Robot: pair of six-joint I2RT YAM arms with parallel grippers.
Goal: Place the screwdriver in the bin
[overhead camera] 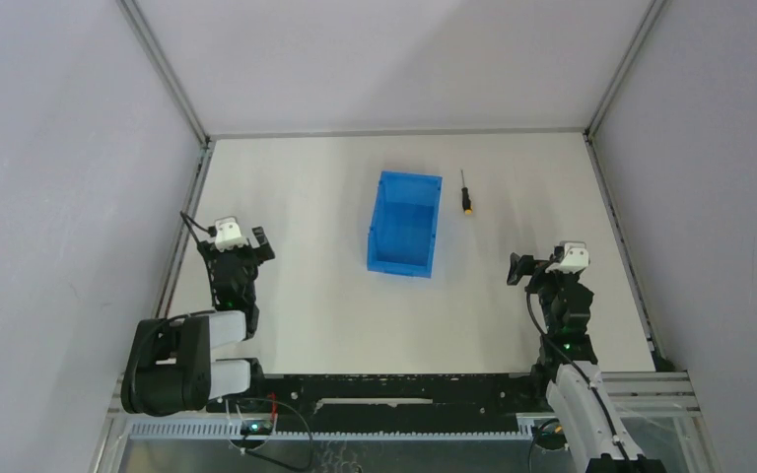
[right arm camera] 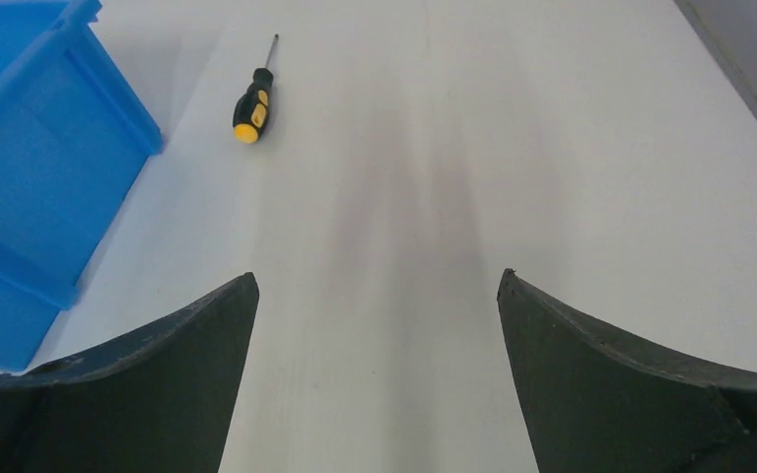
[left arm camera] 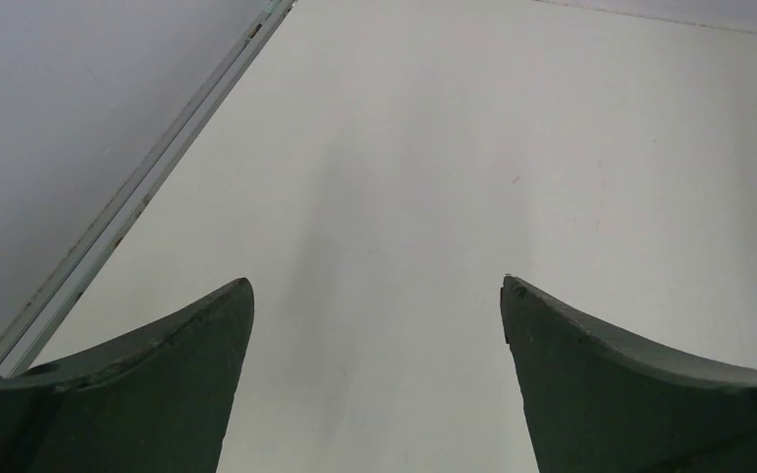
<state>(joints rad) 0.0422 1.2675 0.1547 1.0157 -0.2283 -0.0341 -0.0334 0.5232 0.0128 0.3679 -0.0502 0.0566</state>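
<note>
The screwdriver (overhead camera: 465, 194) has a black handle with a yellow-orange band and lies flat on the white table, just right of the bin's far end. The blue bin (overhead camera: 376, 225) stands open in the middle of the table. In the right wrist view the screwdriver (right arm camera: 253, 103) lies ahead and to the left, its shaft pointing away, with the bin (right arm camera: 30, 148) at the left edge. My right gripper (right arm camera: 376, 278) is open and empty, well short of the screwdriver. My left gripper (left arm camera: 377, 286) is open and empty over bare table, left of the bin.
Grey enclosure walls with metal frame rails (overhead camera: 185, 212) border the table on the left, back and right. The rail also shows in the left wrist view (left arm camera: 148, 187). Both arm bases sit at the near edge.
</note>
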